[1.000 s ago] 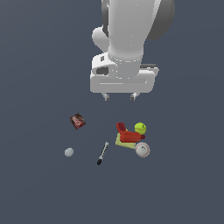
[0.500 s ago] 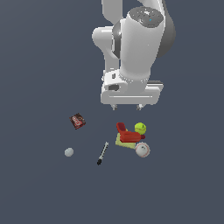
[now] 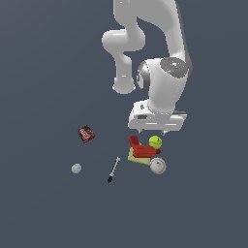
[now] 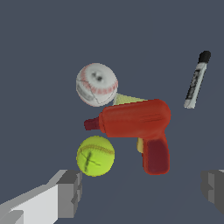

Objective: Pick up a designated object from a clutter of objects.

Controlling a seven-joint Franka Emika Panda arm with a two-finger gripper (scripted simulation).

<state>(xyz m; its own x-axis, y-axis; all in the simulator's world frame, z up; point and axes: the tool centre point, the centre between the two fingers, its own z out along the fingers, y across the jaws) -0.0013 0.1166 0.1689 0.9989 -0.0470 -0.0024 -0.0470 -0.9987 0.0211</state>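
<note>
Inspecting the scene, no tray, bin or box stands open; every item lies loose on the dark floor (image 3: 43, 72).

The tennis ball (image 3: 155, 142) sits in the exterior view just below the gripper (image 3: 152, 131), at about 6 o'clock of its midpoint, near but apart from the fingertips. In the wrist view the tennis ball (image 4: 95, 155) lies just beside one grey finger (image 4: 70, 192), with the other finger (image 4: 214, 190) well apart across the frame; the gripper (image 4: 142, 192) has its jaws spread wide and holds nothing.

The ball lies close beside the muzzle end of the red toy drill (image 3: 140, 148), at its 2 o'clock in the exterior view; whether the two touch cannot be told. The drill rests on a yellow-green pad (image 3: 137, 158). The white baseball (image 3: 157, 165) lies at 6 o'clock of the tennis ball, beside the pad. The black-and-white marker (image 3: 113, 170) lies at 8 o'clock of the drill, apart from it. The grey ball (image 3: 76, 168) and dark red box (image 3: 85, 133) sit well apart, toward 9 o'clock.

Against the earlier frames, the arm has swung toward the exterior view's right and dropped, bringing the gripper down close over the cluster. The objects have not shifted.
</note>
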